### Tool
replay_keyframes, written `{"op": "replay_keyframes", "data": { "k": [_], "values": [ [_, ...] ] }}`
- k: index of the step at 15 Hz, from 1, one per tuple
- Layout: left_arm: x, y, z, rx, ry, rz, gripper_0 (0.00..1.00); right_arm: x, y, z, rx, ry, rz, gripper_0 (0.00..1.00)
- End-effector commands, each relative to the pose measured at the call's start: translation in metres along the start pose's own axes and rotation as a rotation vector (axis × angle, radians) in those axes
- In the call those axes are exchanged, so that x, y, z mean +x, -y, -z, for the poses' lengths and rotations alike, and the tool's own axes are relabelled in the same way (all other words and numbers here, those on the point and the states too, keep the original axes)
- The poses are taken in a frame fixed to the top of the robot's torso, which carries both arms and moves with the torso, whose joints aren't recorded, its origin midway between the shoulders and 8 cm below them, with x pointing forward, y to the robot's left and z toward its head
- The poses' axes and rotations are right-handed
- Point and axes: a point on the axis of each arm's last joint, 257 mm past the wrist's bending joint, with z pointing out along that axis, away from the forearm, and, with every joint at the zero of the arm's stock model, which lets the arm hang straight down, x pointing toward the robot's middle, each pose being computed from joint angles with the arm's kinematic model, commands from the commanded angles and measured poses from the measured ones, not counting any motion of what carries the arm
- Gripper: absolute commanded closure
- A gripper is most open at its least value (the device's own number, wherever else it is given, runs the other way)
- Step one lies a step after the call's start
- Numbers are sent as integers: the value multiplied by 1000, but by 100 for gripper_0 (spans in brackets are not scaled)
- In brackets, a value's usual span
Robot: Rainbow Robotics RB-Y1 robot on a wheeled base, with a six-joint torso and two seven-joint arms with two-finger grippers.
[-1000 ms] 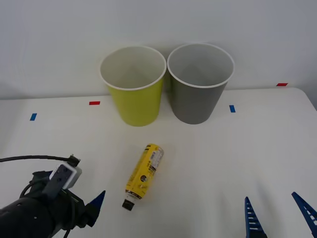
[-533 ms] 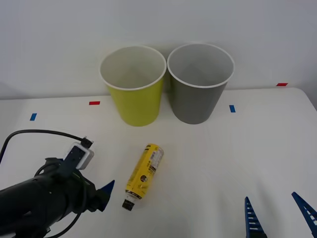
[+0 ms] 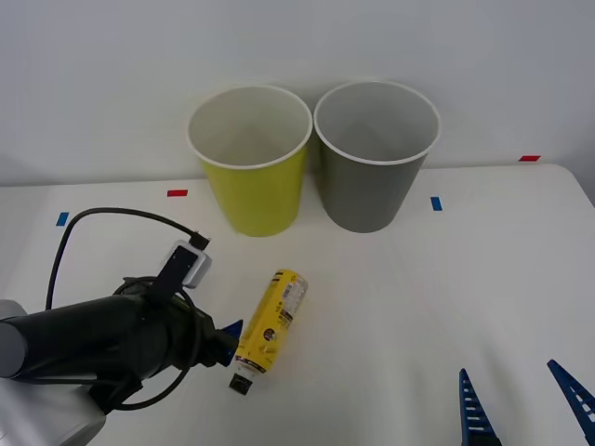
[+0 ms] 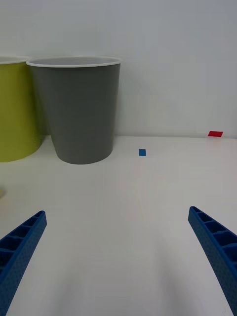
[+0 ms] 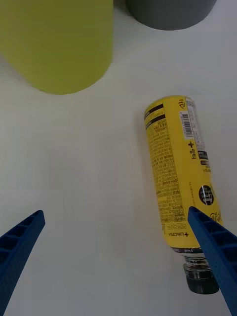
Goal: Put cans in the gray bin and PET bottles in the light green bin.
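A slim yellow PET bottle (image 3: pixel 271 327) lies on its side, black cap nearest. Behind stand the upright light green bin (image 3: pixel 250 160) and gray bin (image 3: pixel 374 155), side by side.

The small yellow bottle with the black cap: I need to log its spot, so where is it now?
In the front view the small yellow bottle lies on its side on the white table, in front of the yellow-green bin, with the open left gripper beside it.

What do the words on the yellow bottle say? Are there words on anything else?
"LINGTEA": near the cap end of the yellow bottle.
Barcode and fine print on the bottle: too small to read.
Light green bin, gray bin, tape marks: no words.
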Motion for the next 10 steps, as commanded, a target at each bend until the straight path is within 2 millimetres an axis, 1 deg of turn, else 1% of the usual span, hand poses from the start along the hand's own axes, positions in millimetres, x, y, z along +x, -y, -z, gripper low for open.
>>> {"op": "replay_keyframes", "data": {
  "k": [1,2,4,7,10],
  "values": [
    [-14,11,0,-9,-29,31,0,0,0,0,0,0,0,0],
    [-19,13,-3,-8,-33,44,0,0,0,0,0,0,0,0],
    [-24,19,-16,6,-35,66,0,0,0,0,0,0,0,0],
    [-29,30,-18,28,-26,94,0,0,0,0,0,0,0,0],
    [-27,30,-18,25,-38,97,0,0,0,0,0,0,0,0]
  ]
}}
